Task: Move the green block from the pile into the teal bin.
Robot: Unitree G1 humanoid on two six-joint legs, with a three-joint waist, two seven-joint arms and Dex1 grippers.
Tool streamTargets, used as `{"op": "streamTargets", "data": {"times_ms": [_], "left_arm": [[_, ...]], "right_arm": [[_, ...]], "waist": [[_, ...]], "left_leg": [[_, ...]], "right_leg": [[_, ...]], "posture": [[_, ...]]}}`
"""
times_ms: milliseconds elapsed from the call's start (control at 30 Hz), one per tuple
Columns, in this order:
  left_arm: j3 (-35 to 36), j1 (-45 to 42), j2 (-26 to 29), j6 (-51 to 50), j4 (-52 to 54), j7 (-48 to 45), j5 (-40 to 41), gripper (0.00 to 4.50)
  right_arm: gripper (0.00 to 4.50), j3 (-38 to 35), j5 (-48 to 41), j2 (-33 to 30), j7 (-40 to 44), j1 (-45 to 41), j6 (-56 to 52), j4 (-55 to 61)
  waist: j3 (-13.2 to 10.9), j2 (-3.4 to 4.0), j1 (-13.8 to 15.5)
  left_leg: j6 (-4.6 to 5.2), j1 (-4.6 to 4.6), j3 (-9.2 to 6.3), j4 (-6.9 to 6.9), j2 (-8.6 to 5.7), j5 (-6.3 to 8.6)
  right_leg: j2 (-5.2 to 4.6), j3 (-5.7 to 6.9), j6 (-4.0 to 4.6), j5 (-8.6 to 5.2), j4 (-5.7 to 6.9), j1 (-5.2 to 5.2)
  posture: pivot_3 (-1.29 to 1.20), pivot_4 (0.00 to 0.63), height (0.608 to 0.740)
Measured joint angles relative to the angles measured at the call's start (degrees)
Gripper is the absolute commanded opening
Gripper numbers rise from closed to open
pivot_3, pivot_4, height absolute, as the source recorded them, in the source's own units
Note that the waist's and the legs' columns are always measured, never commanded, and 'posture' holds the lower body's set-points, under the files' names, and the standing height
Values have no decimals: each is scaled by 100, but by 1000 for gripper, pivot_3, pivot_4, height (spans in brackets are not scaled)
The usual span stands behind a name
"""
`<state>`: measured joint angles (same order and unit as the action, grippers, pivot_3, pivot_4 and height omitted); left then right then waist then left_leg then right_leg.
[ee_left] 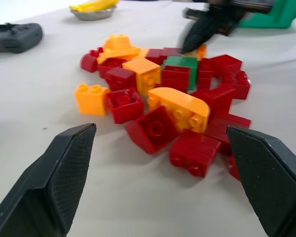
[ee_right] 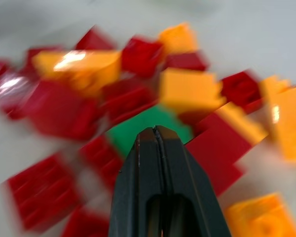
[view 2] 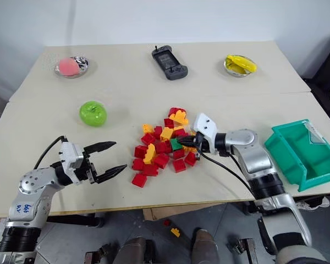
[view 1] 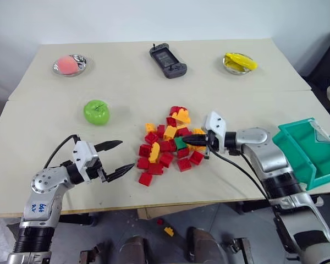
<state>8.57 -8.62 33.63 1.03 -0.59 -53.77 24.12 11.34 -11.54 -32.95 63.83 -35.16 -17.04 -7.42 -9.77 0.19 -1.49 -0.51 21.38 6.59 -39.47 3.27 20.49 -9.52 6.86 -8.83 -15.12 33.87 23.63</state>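
green block (view 1: 180, 143) unmoved in pile (view 1: 168, 144) | right gripper (view 1: 186, 141) fingers pressed together, tips at it, holding nothing | left gripper (view 1: 117, 158) spread | teal bin (view 1: 308, 152) empty

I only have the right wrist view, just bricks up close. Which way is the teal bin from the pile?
Observer: The teal bin sits at the right edge of the table, right of the pile and apart from it.
Operator: Is the other arm in the way?
Observer: No. The left gripper hovers left of the pile, jaws open and empty.
Operator: Anything else green out there?
Observer: A green apple lies beyond the pile, to its left.
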Motion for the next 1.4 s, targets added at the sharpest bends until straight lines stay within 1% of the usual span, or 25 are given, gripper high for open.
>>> {"op": "streamTargets", "data": {"times_ms": [133, 200, 267, 433, 500, 533, 633, 700, 733, 767, 867, 1000, 1033, 1133, 1200, 1267, 1400], "left_arm": [[4, -16, -13, 38, -64, 77, -23, 4500], [43, -35, -12, 52, -145, 123, -23, 4500], [129, -36, -3, 63, -300, 160, -25, 4500], [215, -41, 37, 114, -416, 147, -28, 4500], [237, -2, 70, 124, -445, 115, -29, 4500], [236, -3, 75, 147, -449, 95, -32, 4500], [229, -8, 100, 214, -450, -6, -46, 4500], [227, -11, 114, 265, -459, -84, -58, 4500], [224, -11, 125, 278, -466, -125, -60, 4500], [210, -28, 128, 282, -466, -159, -61, 4500], [149, -104, 127, 278, -459, -278, -60, 4500], [125, -90, 141, 250, -413, -402, -54, 4500], [100, -86, 139, 224, -374, -418, -51, 4500], [59, 12, 143, 130, -142, -506, -33, 4500], [23, 101, 144, 78, 46, -553, -29, 4500], [1, 206, 143, 21, 220, -566, -23, 4500], [-27, 279, 120, -94, 474, -511, 21, 4500]], "right_arm": [[18, -112, -84, -352, 65, 321, -239, 476], [18, -298, -122, -684, 94, 626, -334, 621], [18, -569, -140, -1000, 95, 984, -362, 655], [18, -1237, -362, -1570, 191, 1928, -426, 866], [18, -1478, -499, -1647, 261, 2106, -432, 928], [18, -1616, -701, -1631, 276, 2121, -504, 1036], [595, -1869, -1153, -1504, 98, 1944, -901, 1384], [1195, -1810, -1317, -1442, 17, 1703, -1220, 1568], [1592, -1675, -1331, -1407, 5, 1522, -1323, 1639], [1848, -1519, -1333, -1313, -18, 1297, -1390, 1695], [2927, -935, -1273, -1058, -5, 620, -1490, 1672], [4283, 1, -780, -703, 274, -438, -1409, 882], [4444, 158, -679, -624, 311, -600, -1340, 720], [4444, 669, -206, -281, 459, -1230, -1107, -127], [4444, 930, 38, -195, 662, -1516, -904, -581], [4444, 1100, 259, -107, 832, -1763, -668, -1064], [4444, 1172, 560, 165, 980, -2094, -293, -1760]], "waist": [[0, -2, -4], [-1, -3, 22], [-2, -5, 36], [-3, -7, 38], [-4, -8, 34], [-4, -8, 10], [-4, -8, -27], [-4, -8, -12], [-4, -8, -10], [-4, -8, -8], [-4, -8, -9], [-4, -8, -17], [-4, -8, -10], [-4, -8, -25], [-4, -8, -19], [-4, -8, -26], [-4, -7, -44]], "left_leg": [[0, -6, 3, -1, 1, 0], [0, -5, 2, -1, 0, 1], [1, -5, 4, -1, 0, 2], [1, -7, 6, 0, 1, 2], [1, -9, 8, -1, 1, 2], [0, -11, 12, -1, 3, 1], [-2, -17, 16, -2, 11, 1], [-2, -16, 15, -3, 11, 1], [-2, -15, 15, -4, 11, 1], [-2, -14, 14, -5, 11, 2], [-3, -12, 14, -6, 11, 2], [-1, -10, 16, -8, 10, 3], [-1, -9, 14, -8, 11, 3], [-1, -9, 18, -8, 10, 3], [-1, -7, 17, -7, 10, 4], [-1, -7, 19, -6, 11, 4], [-2, -9, 20, -6, 12, 3]], "right_leg": [[0, -2, 0, 0, 1, -2], [0, -1, 0, 0, -1, -4], [0, -2, 0, 0, -2, -3], [0, -3, 0, 0, -2, -4], [0, -4, -1, 0, -2, -4], [0, -6, -1, 0, -1, -3], [4, -6, 0, 0, 3, -3], [4, -7, 0, 0, 4, -3], [4, -8, 0, 0, 4, -2], [4, -7, 0, 0, 3, -3], [4, -7, 0, 0, 5, 0], [4, -7, 0, 1, 5, 0], [4, -5, 0, 0, 5, 1], [4, -3, 0, 0, 7, 3], [4, -2, 0, 0, 6, 4], [4, -2, 0, 0, 5, 4], [4, -2, 0, 0, 6, 4]], "posture": [[0, 150, 740], [0, 150, 740], [0, 150, 740], [0, 150, 740], [0, 150, 740], [0, 150, 740], [0, 150, 740], [0, 150, 740], [0, 150, 740], [0, 150, 740], [0, 150, 740], [0, 150, 740], [0, 150, 740], [0, 150, 740], [0, 150, 740], [0, 150, 740], [0, 150, 740]]}}
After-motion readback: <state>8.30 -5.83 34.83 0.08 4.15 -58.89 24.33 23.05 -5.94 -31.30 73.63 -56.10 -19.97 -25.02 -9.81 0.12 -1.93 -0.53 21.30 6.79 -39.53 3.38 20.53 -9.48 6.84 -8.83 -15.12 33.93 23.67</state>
